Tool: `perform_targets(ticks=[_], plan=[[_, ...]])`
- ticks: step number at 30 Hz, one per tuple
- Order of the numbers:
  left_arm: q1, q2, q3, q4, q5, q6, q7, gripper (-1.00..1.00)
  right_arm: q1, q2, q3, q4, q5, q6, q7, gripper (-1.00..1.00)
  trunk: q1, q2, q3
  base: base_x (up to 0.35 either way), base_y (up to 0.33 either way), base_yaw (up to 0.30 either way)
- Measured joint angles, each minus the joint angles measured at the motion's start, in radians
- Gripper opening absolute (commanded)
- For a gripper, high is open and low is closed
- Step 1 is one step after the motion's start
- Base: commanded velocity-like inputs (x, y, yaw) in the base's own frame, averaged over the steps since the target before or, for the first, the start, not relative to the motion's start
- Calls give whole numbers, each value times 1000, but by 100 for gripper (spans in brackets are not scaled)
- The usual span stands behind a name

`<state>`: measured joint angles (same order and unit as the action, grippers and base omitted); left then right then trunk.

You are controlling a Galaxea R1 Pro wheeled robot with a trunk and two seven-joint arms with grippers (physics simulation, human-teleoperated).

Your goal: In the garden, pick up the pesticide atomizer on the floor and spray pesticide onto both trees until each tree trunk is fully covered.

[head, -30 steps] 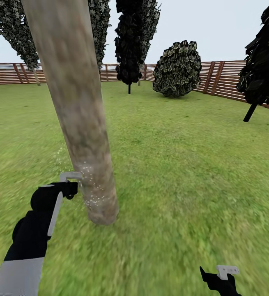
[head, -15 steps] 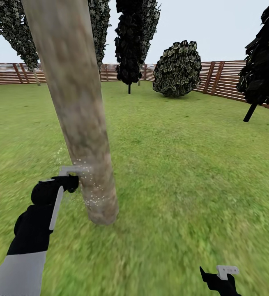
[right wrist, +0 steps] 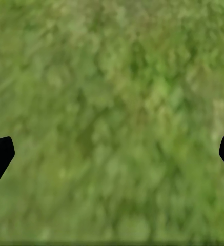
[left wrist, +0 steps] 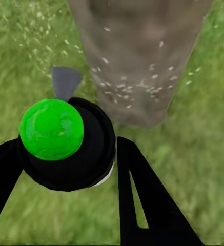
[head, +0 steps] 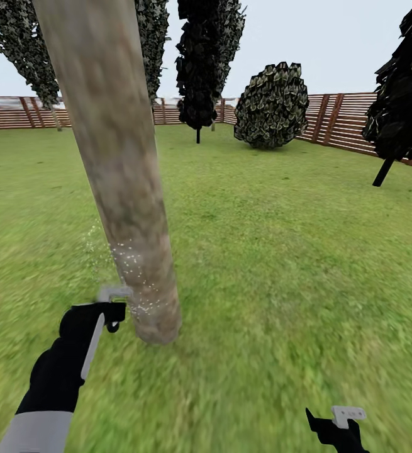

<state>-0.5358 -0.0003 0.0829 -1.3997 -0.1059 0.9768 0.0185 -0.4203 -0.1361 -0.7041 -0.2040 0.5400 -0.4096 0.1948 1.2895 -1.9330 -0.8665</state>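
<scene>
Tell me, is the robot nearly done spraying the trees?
Not nearly. Done: the atomizer is off the grass, gripped in the left tool. In hand: it points at the near tree trunk, where white pesticide specks dot the lower part. Left: the trunk higher up looks bare, and no other thick trunk looks sprayed. The right tool hangs open over grass.

Tree trunk (head: 121, 189) just right of the atomizer (head: 108, 302) (bush (head: 272, 106) and fence (head: 350, 129) far behind)
</scene>
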Motion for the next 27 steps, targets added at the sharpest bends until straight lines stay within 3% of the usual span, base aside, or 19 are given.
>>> perform_targets(ticks=[2, 5, 8, 12, 16, 17, 19, 20, 24, 27], plan=[[1, 0, 0, 42, 0, -29, 1, -100, 0, 0, 0, 0, 0, 0, 0, 100, 0, 0, 0, 0, 0, 0], [2, -1, 2, 162, -1, -130, 1, -100, 0, 0, 0, 0, 0, 0, 0, 100, 0, 0, 0, 0, 0, 0], [2, -3, -1, 208, 2, -154, 1, -100, 0, 0, 0, 0, 0, 0, 0, 100, 0, 0, 0, 0, 0, 0], [2, -5, -56, 213, 4, -158, 2, -100, 0, 0, 0, 0, 0, 0, 0, 100, 0, 0, 0, 0, 0, 0], [7, -27, -73, 242, 2, -175, 2, -100, 0, 0, 0, 0, 0, 0, 0, 100, 0, 0, 0, 0, 0, 0], [11, -28, -73, 264, 2, -213, 3, -100, 0, 0, 0, 0, 0, 0, 0, 100, 0, 0, 0, 0, 0, 0], [18, -39, -74, 377, 6, -379, 15, -100, 0, 0, 0, 0, 0, 0, 0, 100, 0, 0, 0, 0, 0, 0], [19, -44, -73, 432, 4, -411, 19, -100, 0, 1, 0, 0, 0, 0, 0, 100, 0, 0, 0, 0, 0, 0], [20, -46, -68, 536, -5, -440, 28, -100, 0, 0, 0, 0, 0, 0, 0, 100, 0, 0, 0, 0, 0, 0], [21, -48, -65, 632, -1, -509, 94, -100, 0, 0, 0, 0, 0, 0, 4, 100, 0, 0, 0, 62, -59, 0]])
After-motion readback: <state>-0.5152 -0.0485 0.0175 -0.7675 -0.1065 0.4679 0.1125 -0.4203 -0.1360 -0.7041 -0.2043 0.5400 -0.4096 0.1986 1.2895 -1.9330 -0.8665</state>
